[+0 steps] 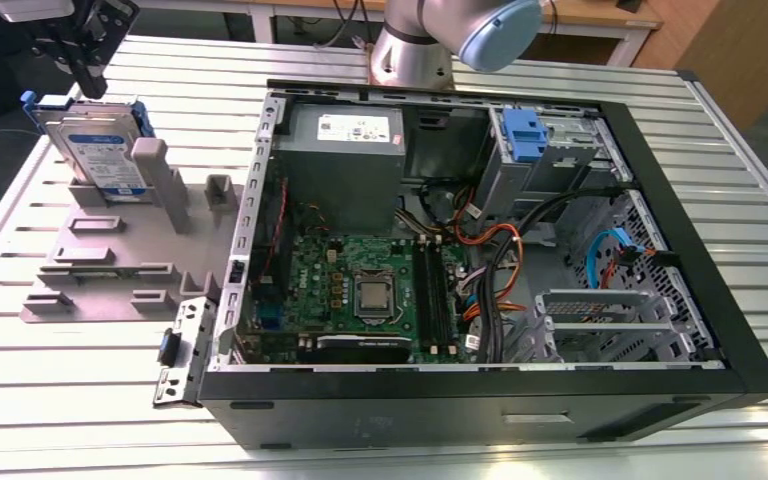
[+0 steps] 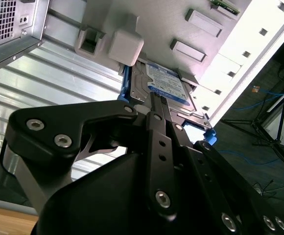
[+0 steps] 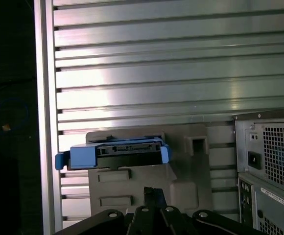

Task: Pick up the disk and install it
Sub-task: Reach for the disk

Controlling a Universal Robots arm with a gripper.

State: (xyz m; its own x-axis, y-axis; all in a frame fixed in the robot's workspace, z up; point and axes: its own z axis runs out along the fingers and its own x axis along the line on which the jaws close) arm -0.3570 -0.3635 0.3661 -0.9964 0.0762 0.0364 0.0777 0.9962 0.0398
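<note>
Hovering just above the disk (image 1: 97, 150), the gripper (image 1: 89, 85) hangs over the far corner of the desk (image 1: 64, 400) on the exterior view's left. Its jaws are drawn together and hold nothing.

The disk stands upright on its short edge in a slot of the grey holder (image 1: 104, 265), with its white-and-blue label showing in the exterior view and the blue caddy framing its edges. The holder lies flat on the slatted metal desk, just beside the open computer case (image 1: 491, 400), on the exterior view's left of it.

In the first wrist view, the gripper (image 3: 153, 192) points toward the disk (image 3: 127, 151), which is seen edge-on. A strip of the holder (image 3: 181, 191) shows between the two, so they are apart. In the second wrist view, the gripper (image 2: 154, 98) sits close to the disk (image 2: 167, 83), near its labelled face; whether they touch there cannot be told.

Inside the case, the grey power-supply box (image 1: 341, 150) sits at the far side and the green motherboard (image 1: 357, 290) lies nearer. The arm (image 1: 444, 35) rises from the desk beyond the case.
</note>
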